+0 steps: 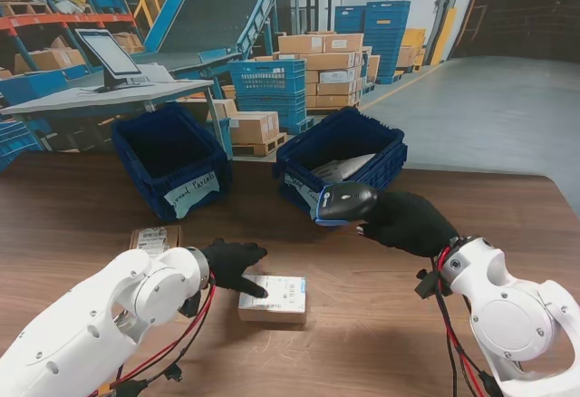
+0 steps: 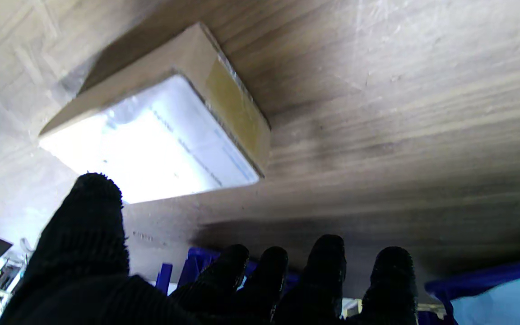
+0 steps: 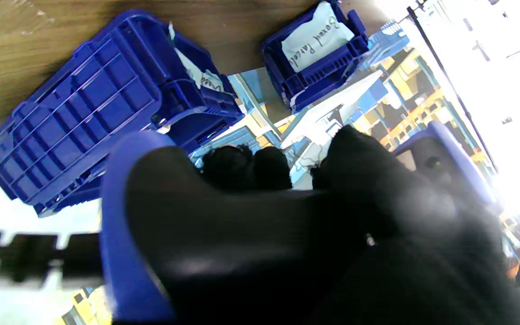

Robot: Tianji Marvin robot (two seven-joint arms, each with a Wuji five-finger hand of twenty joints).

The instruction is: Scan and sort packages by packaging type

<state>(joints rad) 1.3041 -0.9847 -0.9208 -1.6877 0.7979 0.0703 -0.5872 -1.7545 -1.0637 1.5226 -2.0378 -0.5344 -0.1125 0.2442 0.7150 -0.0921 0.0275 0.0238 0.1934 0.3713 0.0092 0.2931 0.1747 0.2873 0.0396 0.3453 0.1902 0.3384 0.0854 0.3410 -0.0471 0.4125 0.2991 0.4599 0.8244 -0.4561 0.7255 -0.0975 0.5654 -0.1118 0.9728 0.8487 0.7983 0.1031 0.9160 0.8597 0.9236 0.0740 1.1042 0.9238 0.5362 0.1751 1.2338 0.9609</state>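
Left hand [image 1: 232, 264] spread, thumb tip over box [image 1: 275, 298]. Right hand [image 1: 406, 223] grips scanner [image 1: 344, 202] beyond box; aim is off the label.

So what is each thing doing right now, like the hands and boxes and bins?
left hand: open, thumb tip over the labelled box's edge.
right hand: shut on the scanner.
scanner: held off the table, by the right bin.
labelled box: flat on the table, label up.
second box: flat, untouched.
left bin: looks empty.
right bin: holds a grey bag.
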